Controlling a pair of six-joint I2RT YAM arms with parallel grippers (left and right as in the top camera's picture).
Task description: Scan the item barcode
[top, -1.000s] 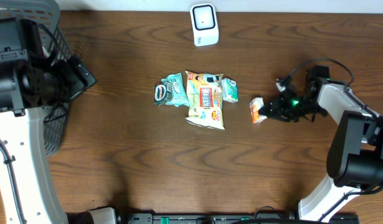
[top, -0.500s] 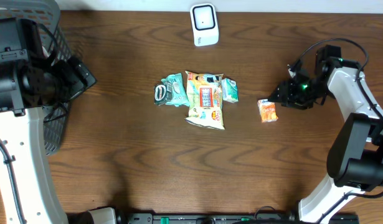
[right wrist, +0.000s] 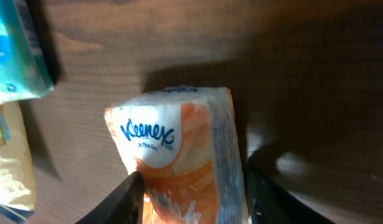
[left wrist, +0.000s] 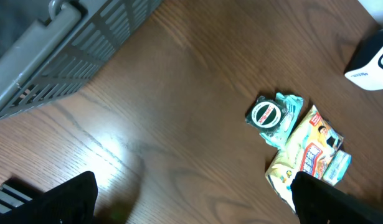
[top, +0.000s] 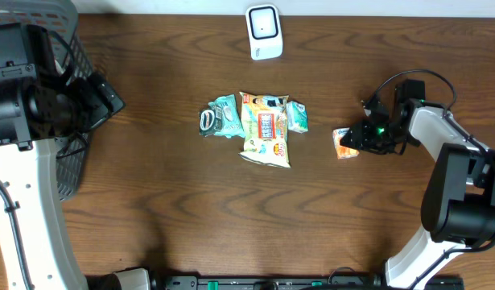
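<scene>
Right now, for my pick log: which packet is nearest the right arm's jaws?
The orange Kleenex packet, alone right of the pile, between the jaws.

left arm (top: 30,193): white links, black joints | right arm (top: 440,129): same build (black cable loop (top: 428,74), green light (top: 381,129))

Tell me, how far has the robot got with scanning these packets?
Early days. Done: an orange Kleenex pack lies apart from the pile of packets. In hand: the right fingers sit either side of it on the table; whether they grip it I cannot tell. Still to do: carrying it to the white scanner at the table's far edge, then the pile. The left fingers hang open, holding nothing.
</scene>
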